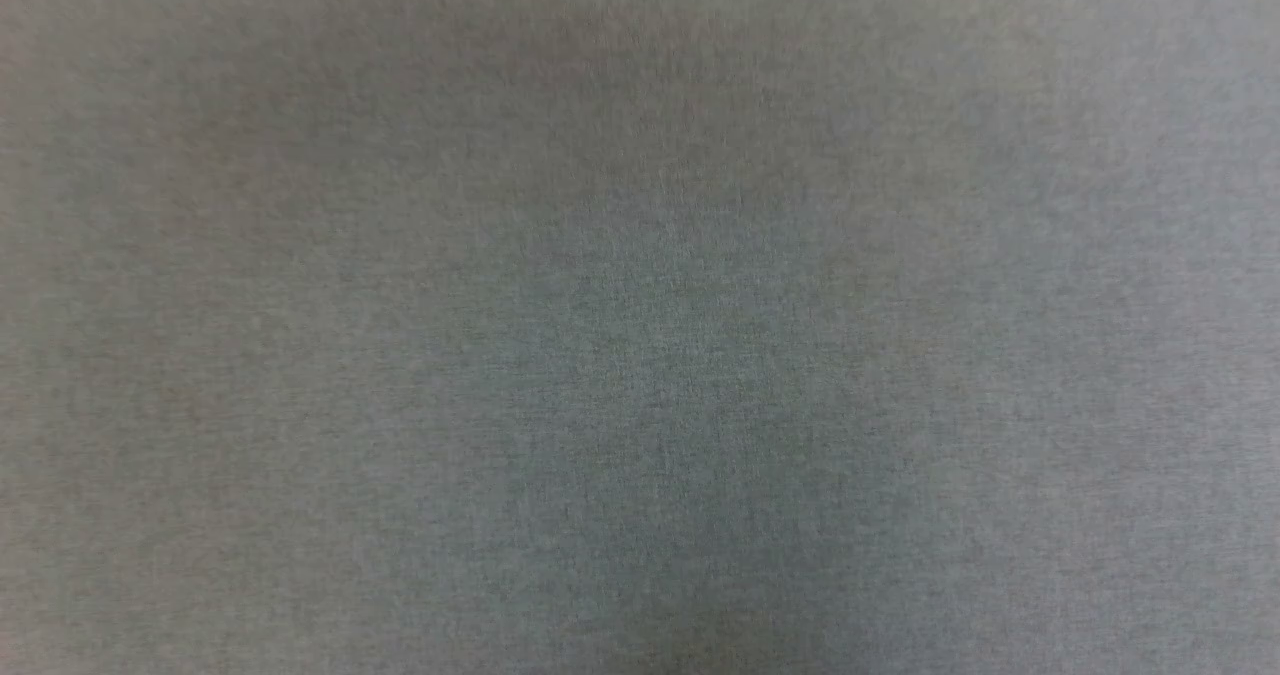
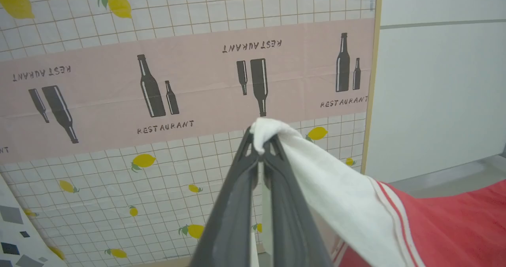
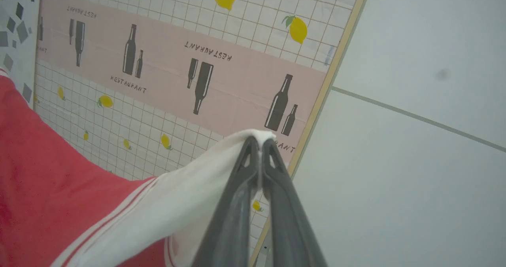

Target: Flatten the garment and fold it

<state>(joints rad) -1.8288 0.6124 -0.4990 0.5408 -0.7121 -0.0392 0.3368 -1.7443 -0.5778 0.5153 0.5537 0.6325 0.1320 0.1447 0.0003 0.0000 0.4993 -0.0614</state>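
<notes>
In the left wrist view my left gripper [image 2: 260, 145] is shut on a white-trimmed corner of the red jersey [image 2: 442, 227], which drapes away to the lower right with red stripes along the trim. In the right wrist view my right gripper [image 3: 260, 143] is shut on another white corner of the jersey [image 3: 47, 180], whose red cloth hangs off to the lower left. Both corners are held up above the table. The lettering and number are hidden.
Ahead stands an upright backdrop with a lemon grid and a pink band of bottles, ending at a wooden frame edge [image 3: 328, 85]. Pale wall panels stand beyond the edge. The head view is a blurred grey surface [image 1: 640, 315].
</notes>
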